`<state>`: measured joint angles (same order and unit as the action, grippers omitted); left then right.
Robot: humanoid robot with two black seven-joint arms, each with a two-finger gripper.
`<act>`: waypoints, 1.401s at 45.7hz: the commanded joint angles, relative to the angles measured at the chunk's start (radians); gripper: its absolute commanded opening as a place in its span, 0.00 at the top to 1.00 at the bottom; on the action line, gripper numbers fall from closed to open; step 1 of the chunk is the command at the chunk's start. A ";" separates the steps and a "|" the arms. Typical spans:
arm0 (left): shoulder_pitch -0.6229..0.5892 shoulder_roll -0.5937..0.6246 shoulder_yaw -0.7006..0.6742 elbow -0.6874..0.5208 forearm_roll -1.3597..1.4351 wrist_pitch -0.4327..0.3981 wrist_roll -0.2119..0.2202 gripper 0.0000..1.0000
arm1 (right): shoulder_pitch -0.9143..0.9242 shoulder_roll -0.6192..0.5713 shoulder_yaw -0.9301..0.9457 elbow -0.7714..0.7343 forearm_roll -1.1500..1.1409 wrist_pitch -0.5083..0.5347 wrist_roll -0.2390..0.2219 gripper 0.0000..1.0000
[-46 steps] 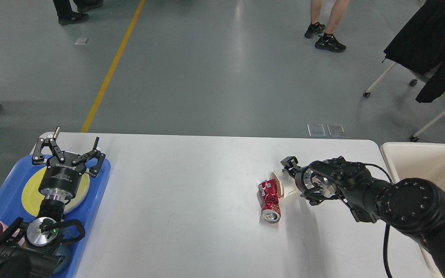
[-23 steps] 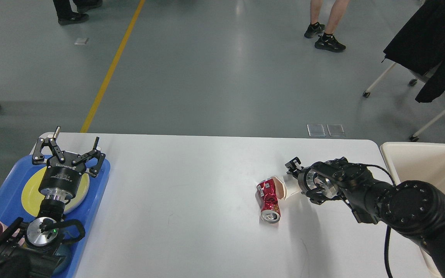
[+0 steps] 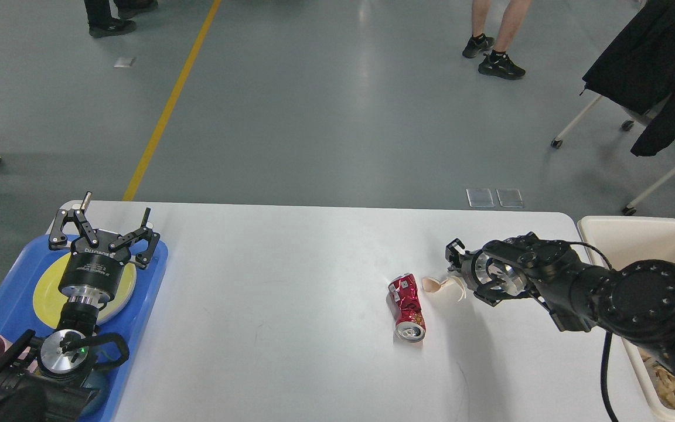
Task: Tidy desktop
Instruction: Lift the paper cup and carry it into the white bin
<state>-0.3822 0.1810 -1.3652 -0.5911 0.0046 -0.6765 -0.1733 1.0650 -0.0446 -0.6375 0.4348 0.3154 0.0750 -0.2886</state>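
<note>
The worktop (image 3: 290,328) is a smooth, plain white slab with rounded corners that fills the lower middle of the frame. Right of centre on it lies a crushed red aluminium can (image 3: 407,306), dented along its side, its silver top facing the lower edge. Just beside it to the right is a crumpled cream paper cup (image 3: 444,287), squashed nearly flat. The right gripper (image 3: 453,258) sits at the cup's right end; seen end-on and dark, so I cannot tell how its jaws stand or whether they hold the cup. At the left, the left gripper (image 3: 105,230) hangs with its jaws spread wide and empty above a round yellow plate (image 3: 45,293) in a glossy blue plastic tray (image 3: 3,305). A cream rectangular bin (image 3: 636,234) stands at the right edge.
</note>
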 commanded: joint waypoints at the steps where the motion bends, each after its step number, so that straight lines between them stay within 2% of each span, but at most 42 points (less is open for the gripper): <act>1: 0.000 0.000 0.000 0.001 0.000 0.000 0.000 0.03 | 0.021 -0.034 0.016 0.035 0.001 -0.006 0.000 1.00; 7: 0.000 0.000 0.000 0.001 0.000 0.000 0.000 0.03 | 0.047 -0.061 0.016 0.077 0.001 -0.006 0.000 1.00; 16: 0.000 0.000 0.000 -0.001 0.000 0.000 0.000 0.03 | 0.202 -0.195 -0.025 0.309 -0.019 0.011 -0.007 1.00; 24: -0.001 0.000 0.000 -0.001 0.000 0.000 0.000 0.03 | 0.409 -0.264 -0.233 0.536 -0.044 0.055 -0.012 1.00; 29: -0.001 0.000 0.000 -0.001 0.000 0.000 0.000 0.03 | 0.584 -0.276 -0.391 0.662 -0.042 0.146 -0.004 1.00; 36: 0.000 0.000 0.000 0.001 0.000 0.000 0.000 0.03 | 0.858 -0.261 -0.626 0.821 -0.061 0.346 0.002 1.00; 42: 0.000 0.000 0.000 0.001 0.000 0.000 0.000 0.03 | 1.029 -0.255 -0.732 0.933 -0.142 0.497 0.020 1.00; 44: -0.001 0.000 0.000 0.001 0.000 0.000 0.000 0.03 | 1.069 -0.255 -0.755 0.970 -0.179 0.537 0.042 1.00; 46: 0.000 0.000 0.000 0.001 0.000 0.000 0.000 0.03 | 1.101 -0.255 -0.784 1.010 -0.214 0.568 0.083 1.00; 48: 0.000 0.000 0.000 0.001 0.000 0.000 0.000 0.03 | 1.130 -0.256 -0.817 1.054 -0.242 0.586 0.149 1.00; 52: 0.000 0.000 0.000 0.001 0.000 0.000 0.000 0.03 | 1.200 -0.255 -0.898 1.140 -0.297 0.595 0.310 1.00; 54: 0.000 0.000 0.000 0.001 0.000 0.000 0.000 0.03 | 1.225 -0.255 -0.929 1.168 -0.329 0.594 0.364 1.00; 57: 0.000 0.000 0.000 0.001 0.000 0.000 0.000 0.03 | 1.242 -0.255 -0.958 1.187 -0.349 0.591 0.396 1.00; 64: 0.000 0.000 0.000 0.001 0.000 0.000 0.000 0.03 | 1.250 -0.281 -0.979 1.184 -0.348 0.574 0.394 1.00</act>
<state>-0.3821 0.1817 -1.3652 -0.5906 0.0046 -0.6765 -0.1733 2.3090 -0.3043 -1.6010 1.6179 -0.0302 0.6639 0.1005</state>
